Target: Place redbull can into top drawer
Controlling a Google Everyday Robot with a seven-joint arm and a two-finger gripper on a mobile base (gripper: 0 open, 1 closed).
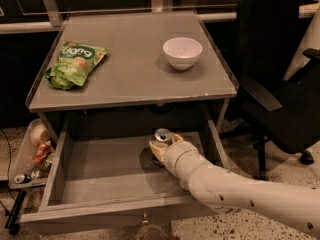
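The top drawer (pixel 95 174) stands pulled open below the grey tabletop, its flat bottom bare on the left. The redbull can (pixel 162 135) is upright inside the drawer toward the back right; only its silver top and a bit of its side show. My gripper (pixel 161 149) reaches into the drawer from the lower right on a white arm and is at the can, with a pale finger on each side of it.
A green snack bag (pixel 75 64) and a white bowl (pixel 182 52) lie on the tabletop (pixel 130 79). A tray of litter with crushed cans (pixel 30 159) hangs left of the drawer. A black office chair (pixel 280 84) stands to the right.
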